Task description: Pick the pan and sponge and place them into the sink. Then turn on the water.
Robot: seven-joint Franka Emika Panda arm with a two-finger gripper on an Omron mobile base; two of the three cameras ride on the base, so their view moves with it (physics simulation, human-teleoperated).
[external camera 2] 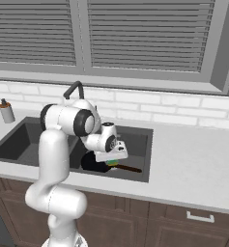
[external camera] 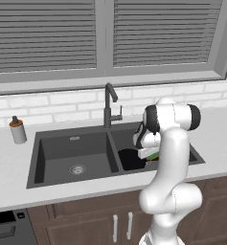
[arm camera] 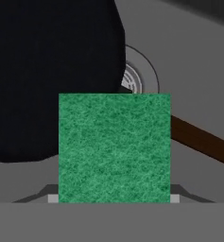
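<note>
- Gripper (external camera 2: 112, 159) clamped on sponge (arm camera: 114, 147), low over pan (arm camera: 47, 75) in right basin of sink (external camera: 38, 158).
- Sponge drop in hand.
- Next: release, then reach for faucet (external camera: 108, 103) lever.

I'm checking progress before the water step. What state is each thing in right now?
pan: lying in the sink's right basin, handle toward the right.
sponge: green side up, between the fingers, above the pan and drain.
gripper: shut on the sponge, low in the right basin.
sink: left basin bare, no water seen.
faucet: no water running.
soap bottle: upright on the counter, left of the sink.
</note>
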